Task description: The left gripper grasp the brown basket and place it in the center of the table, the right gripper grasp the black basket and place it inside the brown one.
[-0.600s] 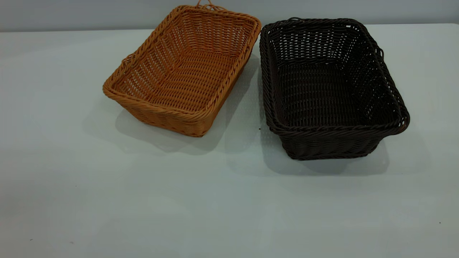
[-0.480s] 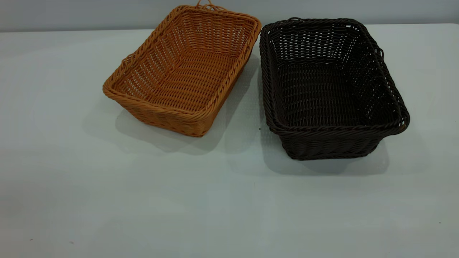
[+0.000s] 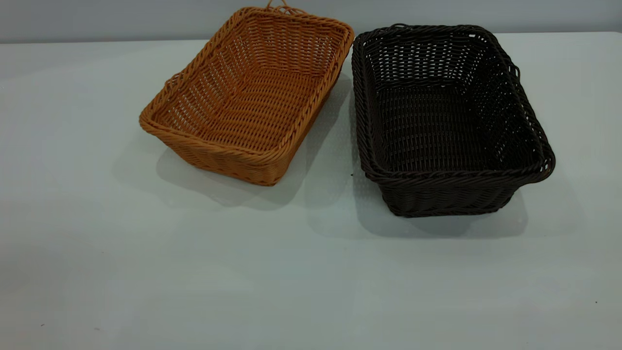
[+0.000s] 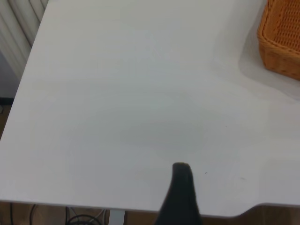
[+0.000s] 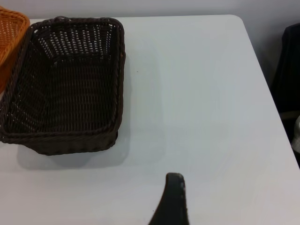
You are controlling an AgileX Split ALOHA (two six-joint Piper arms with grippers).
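The brown basket (image 3: 248,97) stands on the table (image 3: 194,272) at the back, left of centre, turned at an angle. The black basket (image 3: 447,121) stands right beside it, their far rims almost touching. Both are empty. Neither gripper shows in the exterior view. Of my left gripper only one black finger (image 4: 180,192) shows, high over the table's near edge, far from the brown basket's corner (image 4: 283,42). Of my right gripper only one black finger (image 5: 173,199) shows, over bare table a good way from the black basket (image 5: 65,89). Both grippers look open and empty.
The table's edge (image 4: 140,208) lies under the left gripper, with cables below it. A white ribbed panel (image 4: 18,28) stands past the table's left side. A dark object (image 5: 288,70) stands past its right side. A sliver of brown basket (image 5: 9,33) shows beside the black one.
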